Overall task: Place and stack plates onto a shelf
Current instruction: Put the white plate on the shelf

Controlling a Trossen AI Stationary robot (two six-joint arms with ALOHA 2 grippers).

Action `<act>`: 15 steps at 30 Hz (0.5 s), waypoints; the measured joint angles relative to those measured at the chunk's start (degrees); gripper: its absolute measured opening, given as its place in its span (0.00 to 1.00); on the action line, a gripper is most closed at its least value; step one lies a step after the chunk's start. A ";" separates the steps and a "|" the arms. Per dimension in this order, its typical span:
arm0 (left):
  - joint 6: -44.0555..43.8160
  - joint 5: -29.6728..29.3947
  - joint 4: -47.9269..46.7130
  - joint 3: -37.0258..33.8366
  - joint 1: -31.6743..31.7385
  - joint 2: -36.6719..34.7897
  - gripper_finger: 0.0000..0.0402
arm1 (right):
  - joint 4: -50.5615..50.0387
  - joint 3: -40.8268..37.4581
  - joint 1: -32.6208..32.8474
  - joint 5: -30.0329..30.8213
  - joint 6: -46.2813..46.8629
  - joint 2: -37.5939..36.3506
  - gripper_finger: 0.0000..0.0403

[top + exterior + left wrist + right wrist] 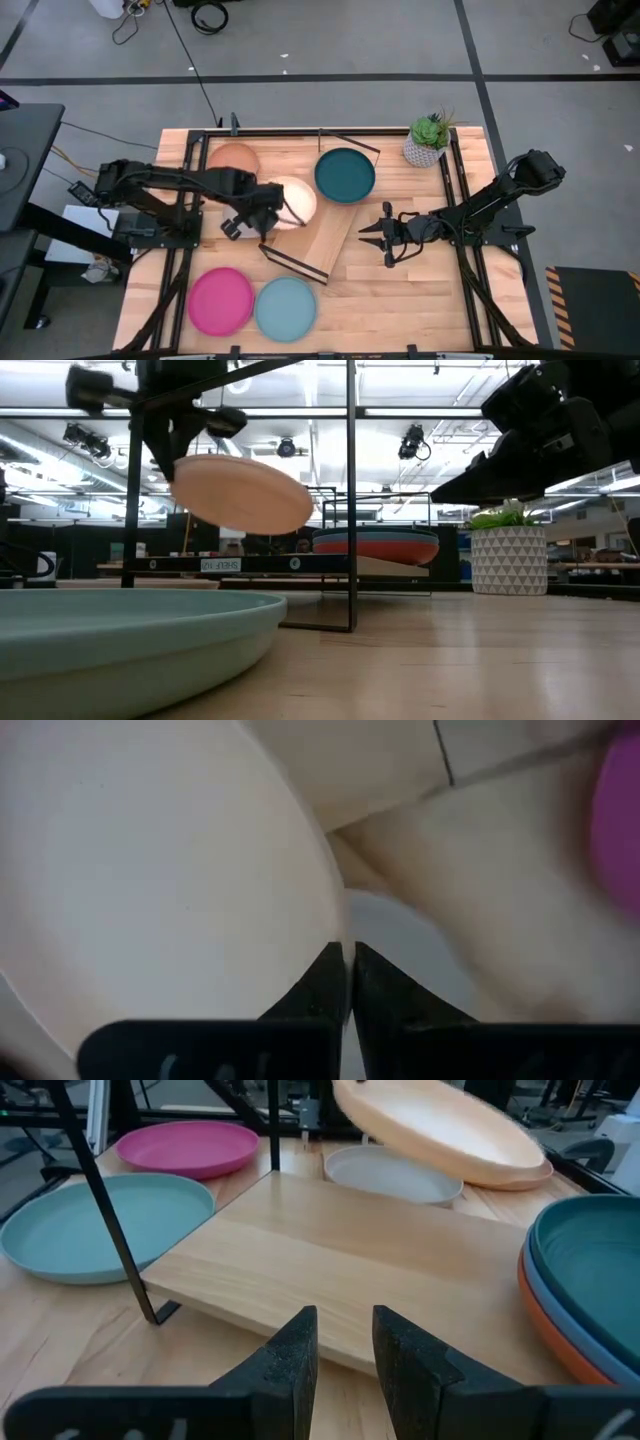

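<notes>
My left gripper (252, 218) is shut on a cream plate (292, 200) and holds it in the air over the left end of the shelf (325, 235). The shelf is a light board with black wire frames that lies slantwise on the table. A stack with a dark teal plate (345, 175) on top, blue and orange-red beneath (375, 546), rests on the shelf's far end. A grey plate (385, 1175) lies on the table under the held one. The peach plate (233, 158) lies far left. My right gripper (374, 238) is open, right of the shelf, pointing left. My left gripper pinches the cream plate's rim (335, 935) between its two fingers, on the plate's left, near side. The fingers (185, 435) come from above, pointing down. The plate (240, 495) is lifted clear and tilted, its free side sloping down toward the table's right.
A pink plate (220, 300) and a light blue plate (285, 306) lie near the table's near edge. A potted plant (428, 140) stands at the far right corner. The middle of the shelf board (330, 1265) is bare wood.
</notes>
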 joint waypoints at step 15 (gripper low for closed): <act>22.95 -3.85 7.14 0.00 -2.75 1.90 0.04 | -0.37 -0.01 0.00 0.00 2.24 0.00 0.26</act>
